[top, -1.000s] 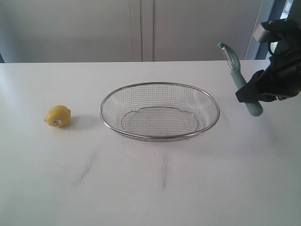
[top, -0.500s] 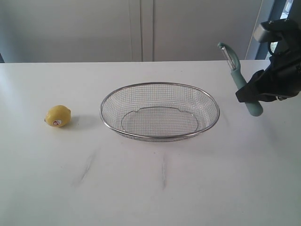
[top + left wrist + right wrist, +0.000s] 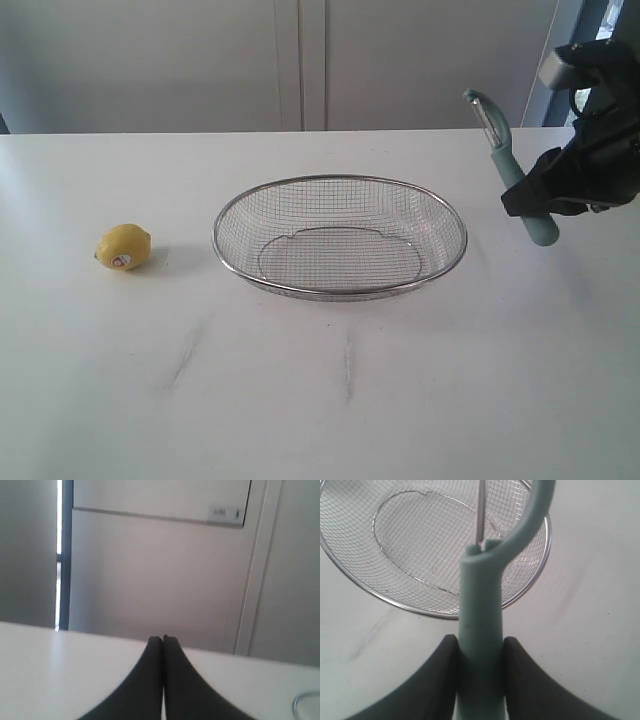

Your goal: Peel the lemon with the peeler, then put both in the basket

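- On a white bench [image 3: 400,400]: lemon [image 3: 124,247] and basket [image 3: 340,294]; above it, a peeler [image 3: 503,150] held in the right gripper [image 3: 525,200].
- Lemon near the left edge, resting on the surface, white-and-red sticker turned toward the exterior camera; well apart from the basket.
- Basket about mid-bench, somewhat nearer the far edge: oval wire mesh under a thick metal rim.
- Right gripper up off the surface near the right edge, just past the basket's right end, clamped on the peeler's pale green handle partway along.
- Peeler tilted, with the blade end high and leaning toward the far left and the butt of the handle low, toward the bench; clear of both basket and bench.
- In the right wrist view, black fingers [image 3: 440,680] pressed against either side of the handle, with the curved head and thin metal blade reaching out over the basket's mesh.
- Left gripper [image 3: 163,641] seen only in its own wrist view — fingers closed tip to tip, holding nothing.
- Bench surface beneath that gripper, pale cabinet panels ahead of it, and a sliver of basket rim at the margin of the view.
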You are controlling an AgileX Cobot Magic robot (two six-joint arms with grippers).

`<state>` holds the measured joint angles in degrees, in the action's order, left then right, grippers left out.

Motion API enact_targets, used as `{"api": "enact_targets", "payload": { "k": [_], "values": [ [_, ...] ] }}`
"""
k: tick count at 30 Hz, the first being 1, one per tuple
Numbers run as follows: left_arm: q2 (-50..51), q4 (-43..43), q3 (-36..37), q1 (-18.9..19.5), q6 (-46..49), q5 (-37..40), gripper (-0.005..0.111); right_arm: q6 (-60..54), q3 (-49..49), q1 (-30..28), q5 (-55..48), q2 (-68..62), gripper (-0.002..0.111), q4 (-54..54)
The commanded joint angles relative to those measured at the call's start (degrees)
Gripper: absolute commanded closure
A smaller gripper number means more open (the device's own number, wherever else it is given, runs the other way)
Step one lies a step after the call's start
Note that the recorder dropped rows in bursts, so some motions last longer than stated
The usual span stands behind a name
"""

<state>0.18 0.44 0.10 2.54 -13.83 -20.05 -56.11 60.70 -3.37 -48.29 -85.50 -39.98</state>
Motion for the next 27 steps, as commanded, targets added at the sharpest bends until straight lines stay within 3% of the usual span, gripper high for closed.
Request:
{"api": "enact_targets", "payload": {
  "k": [1, 3, 7, 14, 18, 20, 22, 25, 27],
  "values": [
    [-0.18, -0.44, -0.10, 0.15, -4.51, -15.49, 0.106, -0.58, -0.16, 0.00, 0.64, 0.52, 0.108, -0.70],
    [-0.18, -0.44, -0.10, 0.15, -4.64, -19.98, 0.106, -0.58, -0.16, 0.00, 0.64, 0.52, 0.108, -0.70],
    [1.15, -0.87, -1.59, 0.15, -4.40, -17.73, 0.106, -0.58, -0.16, 0.00, 0.64, 0.52, 0.108, -0.70],
    [14.40, -0.98, -9.41, 0.15, -0.99, -16.48, 0.106, -0.58, -0.16, 0.00, 0.86, 0.52, 0.108, -0.70],
    [27.18, -0.98, -17.63, 0.15, 0.60, -14.23, 0.106, -0.58, -0.16, 0.00, 0.86, 0.52, 0.108, -0.70],
    [35.02, -0.98, -23.31, 0.15, 3.30, -4.23, 0.106, -0.58, -0.16, 0.00, 0.86, 0.52, 0.108, -0.70],
    [45.94, -0.98, -29.80, 0.15, 12.39, 7.55, 0.107, -0.58, -0.16, 0.00, 0.86, 0.52, 0.108, -0.70],
    [54.95, -0.98, -35.54, 0.15, 13.83, 18.86, 0.107, -0.58, -0.16, 0.00, 0.86, 0.52, 0.108, -0.70],
    [62.67, -0.98, -42.74, 0.15, 13.83, 36.98, 0.107, -0.58, -0.16, 0.00, 0.86, 0.52, 0.108, -0.70]
  ]
}}
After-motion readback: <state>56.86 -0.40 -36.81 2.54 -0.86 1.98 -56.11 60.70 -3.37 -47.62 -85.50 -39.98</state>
